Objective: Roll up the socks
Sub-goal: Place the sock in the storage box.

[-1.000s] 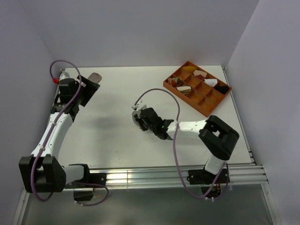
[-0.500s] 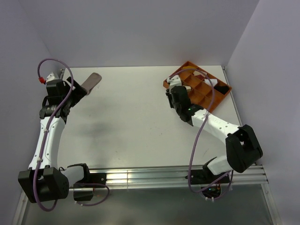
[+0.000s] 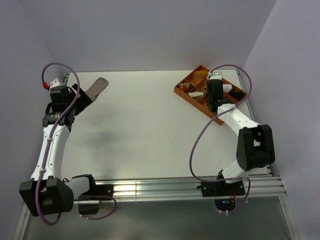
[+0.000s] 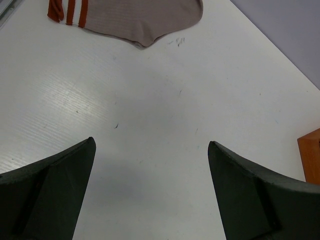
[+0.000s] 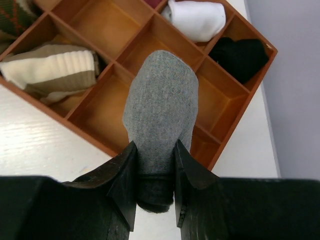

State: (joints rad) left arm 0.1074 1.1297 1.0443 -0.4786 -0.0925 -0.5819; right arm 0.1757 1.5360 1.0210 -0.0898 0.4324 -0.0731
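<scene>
The right arm has swung from the middle of the table (image 4: 150, 90) to its far right corner, where the right gripper (image 5: 154, 150) now hangs over the orange divided tray (image 5: 97, 20), while the left arm has drawn back to the far left corner. The right gripper's two fingers are clamped narrowly on one end of the grey sock (image 5: 160, 100), a rolled bundle whose rounded free end points out over the tray's middle compartments; whether it touches the dividers cannot be told. A white bundle (image 5: 197, 19) and a black bundle (image 5: 240, 56) fill compartments beyond it, and a cream-and-tan ribbed bundle (image 5: 55, 67) lies in one to its left. Across the table, the left gripper (image 4: 151, 145) is spread wide above bare tabletop, gripping nothing. The pinkish-tan sock (image 4: 135, 17) lies flat just ahead of it, its red and white cuff stripes turned to the left in the wrist view.
</scene>
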